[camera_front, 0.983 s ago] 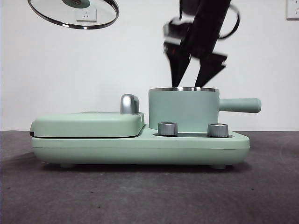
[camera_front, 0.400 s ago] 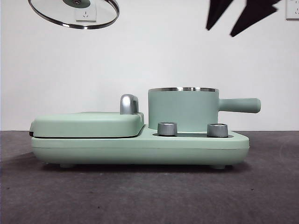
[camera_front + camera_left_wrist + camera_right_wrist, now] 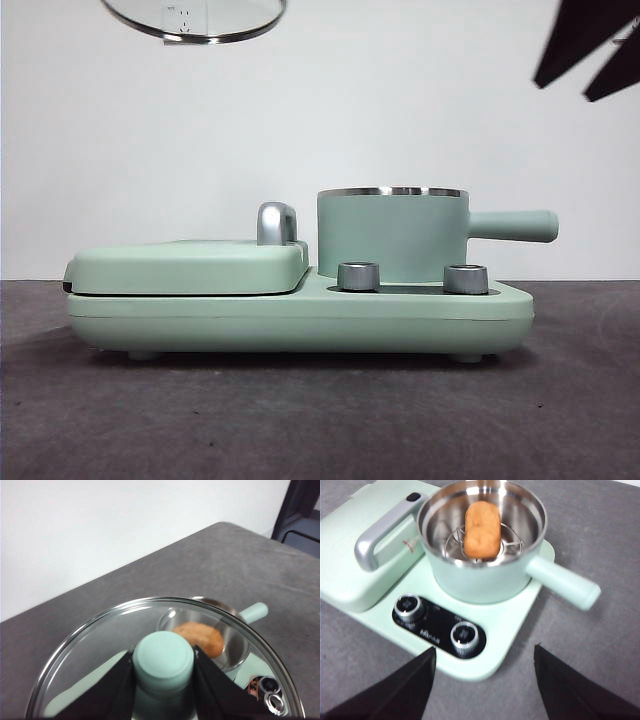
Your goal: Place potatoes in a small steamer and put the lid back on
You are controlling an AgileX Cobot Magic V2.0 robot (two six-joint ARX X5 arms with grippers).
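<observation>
The mint-green small steamer (image 3: 392, 235) stands open on its base, handle pointing right. An orange-brown bread roll (image 3: 481, 528) lies on the wire rack inside it, also seen through the glass from the left wrist as the bread roll (image 3: 202, 637). My left gripper (image 3: 163, 672) is shut on the green knob of the clear glass lid (image 3: 90, 650), holding the lid (image 3: 195, 18) high at the top left of the front view. My right gripper (image 3: 482, 677) is open and empty, well above the steamer; it is the dark right gripper (image 3: 590, 45) at the front view's top right.
A flat green griddle cover (image 3: 190, 265) with a steel handle (image 3: 275, 222) sits left of the steamer on the shared base (image 3: 300, 320). Two steel knobs (image 3: 359, 276) face front. Dark grey table (image 3: 300, 420) surrounds the appliance.
My right gripper rose out of the steamer and drew away up and to the right, empty. The lid in my left gripper shifted right and slightly up.
</observation>
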